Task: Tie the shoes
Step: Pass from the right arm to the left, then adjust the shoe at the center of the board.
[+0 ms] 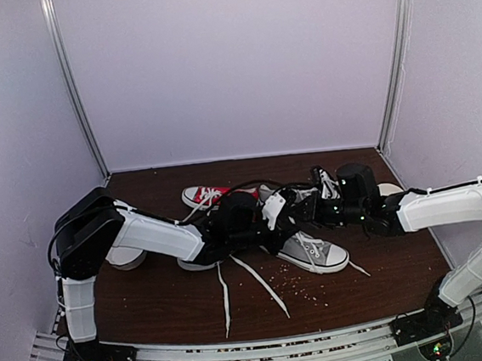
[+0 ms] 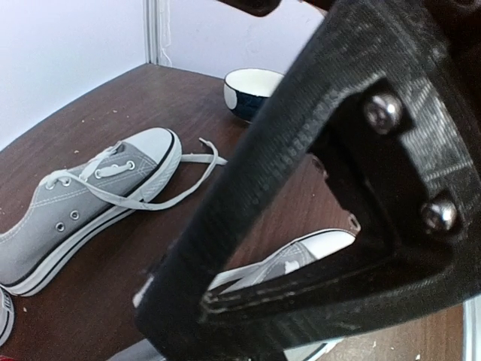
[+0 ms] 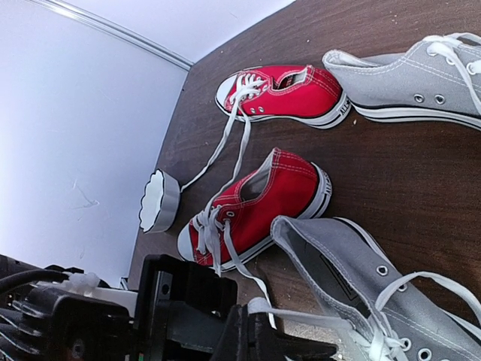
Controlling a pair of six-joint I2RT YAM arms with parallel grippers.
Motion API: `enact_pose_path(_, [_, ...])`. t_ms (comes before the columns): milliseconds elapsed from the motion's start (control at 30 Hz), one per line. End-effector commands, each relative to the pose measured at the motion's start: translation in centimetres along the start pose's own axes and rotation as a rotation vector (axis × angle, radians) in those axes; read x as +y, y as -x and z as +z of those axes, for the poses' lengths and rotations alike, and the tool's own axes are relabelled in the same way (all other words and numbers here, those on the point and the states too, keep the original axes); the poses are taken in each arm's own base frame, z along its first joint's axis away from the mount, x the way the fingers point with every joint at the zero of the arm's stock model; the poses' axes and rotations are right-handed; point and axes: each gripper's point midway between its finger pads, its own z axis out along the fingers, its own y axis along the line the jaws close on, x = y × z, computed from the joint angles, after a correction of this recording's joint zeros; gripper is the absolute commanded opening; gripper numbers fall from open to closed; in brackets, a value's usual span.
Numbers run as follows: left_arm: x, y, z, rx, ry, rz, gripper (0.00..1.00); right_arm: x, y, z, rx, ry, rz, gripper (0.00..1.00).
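Observation:
Two grey shoes lie mid-table. The near one (image 1: 315, 253) (image 3: 353, 278) points right. The far one (image 1: 325, 181) (image 2: 75, 203) (image 3: 421, 83) sits behind the arms with loose white laces. My right gripper (image 1: 302, 212) (image 3: 252, 329) is shut on a white lace (image 3: 316, 314) that runs tight to the near grey shoe's eyelets. My left gripper (image 1: 266, 222) (image 2: 248, 301) meets it from the left and is shut; black fingers fill the left wrist view, hiding whatever lies between them. A grey toe (image 2: 316, 252) shows through a gap.
Two red sneakers (image 3: 289, 94) (image 3: 263, 203) lie left of the grey pair, laces trailing. A white scalloped dish (image 1: 125, 258) (image 3: 159, 201) sits at the left and a dark bowl (image 2: 252, 86) at the right. Two loose lace ends (image 1: 260, 285) and crumbs lie near the front.

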Motion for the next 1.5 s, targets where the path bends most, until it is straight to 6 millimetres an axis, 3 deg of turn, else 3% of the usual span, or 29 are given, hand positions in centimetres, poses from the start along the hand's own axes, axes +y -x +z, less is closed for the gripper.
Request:
enact_pose_path(0, [0.7, 1.8, -0.2, -0.075, 0.016, -0.017, 0.00, 0.8, 0.9, -1.0, -0.040, 0.020, -0.021, 0.00])
enact_pose_path(133, [1.6, 1.7, -1.3, -0.072, 0.046, -0.024, 0.00, -1.4, 0.9, -2.9, -0.029, -0.114, -0.072, 0.22])
enact_pose_path(333, [1.8, 0.4, -2.6, 0.083, 0.071, 0.078, 0.00, -10.4, 0.6, -7.8, 0.029, -0.512, -0.123, 0.38])
enact_pose_path(467, [2.0, 0.0, -3.3, 0.150, 0.058, 0.092, 0.00, -15.1, -0.8, -8.6, 0.152, -0.686, -0.126, 0.40])
enact_pose_path(667, [2.4, -0.5, -4.8, 0.272, 0.056, 0.172, 0.00, -19.8, -2.6, -7.9, 0.285, -0.867, -0.140, 0.40])
enact_pose_path(867, [3.7, -1.0, -6.5, 0.314, 0.058, 0.177, 0.00, -19.9, -5.4, -6.7, 0.370, -0.868, -0.179, 0.40])
enact_pose_path(1167, [4.9, -3.6, -7.0, 0.380, 0.084, 0.171, 0.00, -16.4, -8.5, -4.6, 0.413, -0.786, -0.228, 0.40])
enact_pose_path(1300, [4.5, -3.9, -7.2, 0.393, 0.059, 0.176, 0.00, -15.5, -9.2, -4.3, 0.421, -0.773, -0.235, 0.40])
enact_pose_path(1467, [4.0, -2.6, -8.2, 0.372, 0.049, 0.194, 0.00, -14.9, -8.5, -5.1, 0.418, -0.783, -0.259, 0.40])
